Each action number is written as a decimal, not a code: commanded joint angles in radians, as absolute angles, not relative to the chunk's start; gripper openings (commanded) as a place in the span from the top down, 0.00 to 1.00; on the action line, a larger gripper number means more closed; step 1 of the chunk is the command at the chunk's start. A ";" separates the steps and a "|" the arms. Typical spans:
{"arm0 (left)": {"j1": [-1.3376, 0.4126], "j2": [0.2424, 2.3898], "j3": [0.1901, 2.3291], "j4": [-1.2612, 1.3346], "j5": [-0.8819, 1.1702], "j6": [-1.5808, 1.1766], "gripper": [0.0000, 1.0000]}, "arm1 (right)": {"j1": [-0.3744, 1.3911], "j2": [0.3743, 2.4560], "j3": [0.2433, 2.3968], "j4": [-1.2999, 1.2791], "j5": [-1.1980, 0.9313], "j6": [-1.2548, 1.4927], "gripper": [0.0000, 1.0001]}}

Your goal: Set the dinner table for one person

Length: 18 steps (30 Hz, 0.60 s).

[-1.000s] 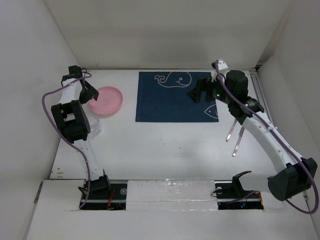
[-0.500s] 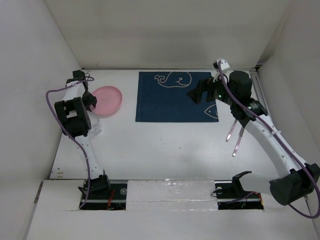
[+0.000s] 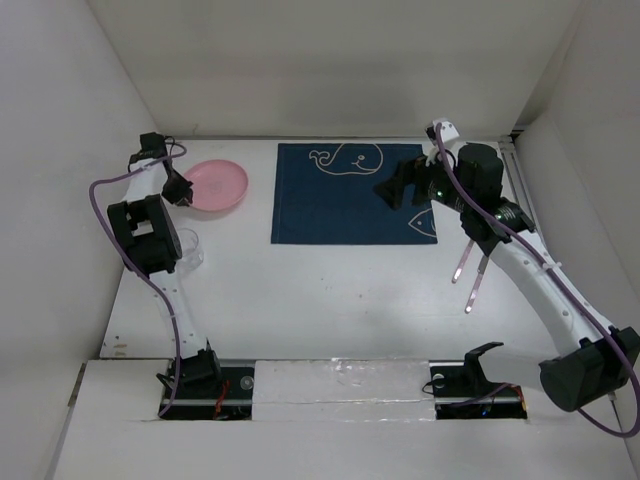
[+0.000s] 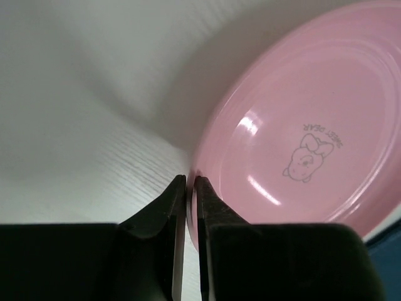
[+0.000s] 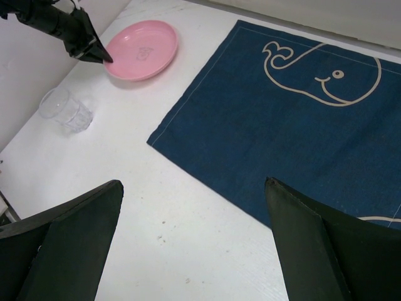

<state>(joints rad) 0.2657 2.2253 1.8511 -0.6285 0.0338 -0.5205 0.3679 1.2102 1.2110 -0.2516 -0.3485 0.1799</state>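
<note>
Left gripper (image 4: 191,183) is clamped on the rim of the pink plate (image 4: 301,138), which extends ahead and to its right. Right gripper (image 5: 194,188) is held wide open over the navy whale placemat (image 5: 282,125). A clear glass (image 5: 66,111) is noted ahead-left of it. The dinner table (image 3: 330,290) lies beneath both.

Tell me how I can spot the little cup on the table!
Start at the blue whale placemat on the white table and look left to the pink plate. Just in front of the plate, toward the table's near edge, stands the cup, the only clear, see-through thing there.
</note>
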 commanded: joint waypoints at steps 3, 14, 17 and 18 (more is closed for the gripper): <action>0.268 2.082 1.913 -0.563 0.116 -0.525 1.00 | 0.374 1.164 1.213 -0.178 -0.331 0.189 0.00; 0.226 1.855 1.976 -0.483 0.236 -0.566 1.00 | 0.374 1.049 1.195 -0.201 -0.169 0.230 0.00; 0.212 1.787 1.919 -0.439 0.302 -0.606 1.00 | 0.374 1.025 1.195 -0.224 -0.126 0.239 0.00; 0.203 1.770 1.892 -0.417 0.367 -0.621 1.00 | 0.374 1.008 1.195 -0.224 -0.115 0.250 0.00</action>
<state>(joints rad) 0.2272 1.8614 1.9224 -0.4976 0.2249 -0.5667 0.3679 1.0454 1.1938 -0.2470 -0.1799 0.2253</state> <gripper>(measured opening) 0.021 0.999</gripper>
